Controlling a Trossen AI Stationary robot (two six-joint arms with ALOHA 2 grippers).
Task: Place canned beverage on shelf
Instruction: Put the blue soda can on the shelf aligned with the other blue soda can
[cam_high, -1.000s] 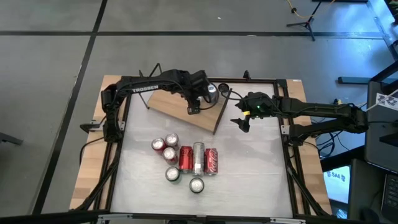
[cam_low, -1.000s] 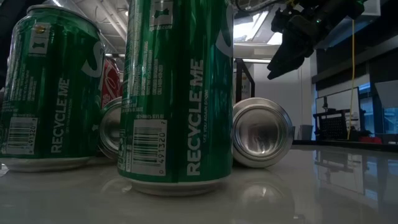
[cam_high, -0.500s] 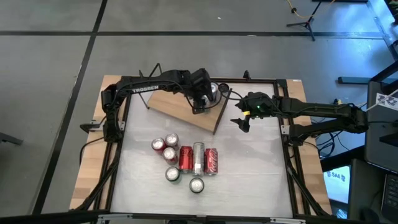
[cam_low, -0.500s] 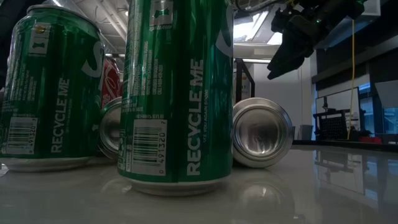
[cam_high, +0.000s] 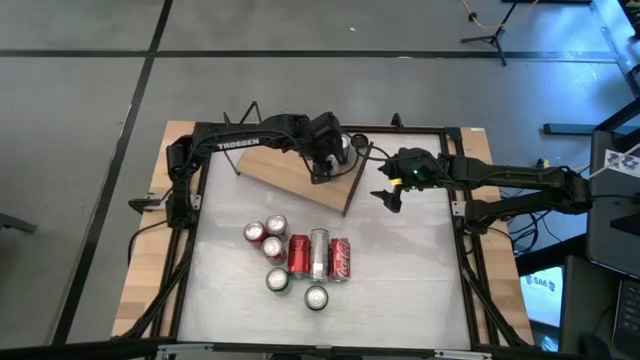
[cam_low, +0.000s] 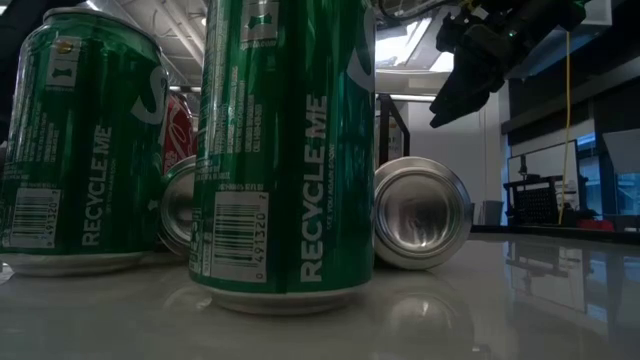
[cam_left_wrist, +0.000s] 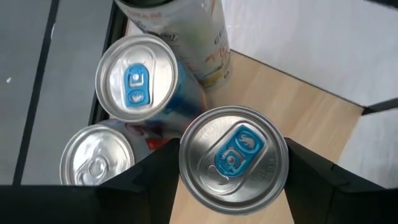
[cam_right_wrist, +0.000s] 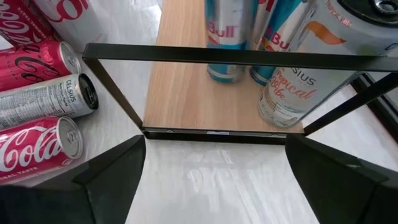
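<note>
Shelf (cam_high: 300, 172) directly under left claw (cam_left_wrist: 231, 186), carrying three cans beside the claw. Left claw grips a blue-tab can (cam_left_wrist: 233, 155) over the board, apparently not yet released. Right claw (cam_high: 388, 196) wide, empty, just off the shelf edge. Eight cans (cam_high: 318, 254) remain on the table, close together.

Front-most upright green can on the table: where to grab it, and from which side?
Grip the green can on its upper cylindrical wall, coming straight down. It stands upright with its round top facing up, so the wall offers two parallel sides. Bare table lies to its right, and the second green can stands apart on its left, so jaws set left to right should probably fit.
</note>
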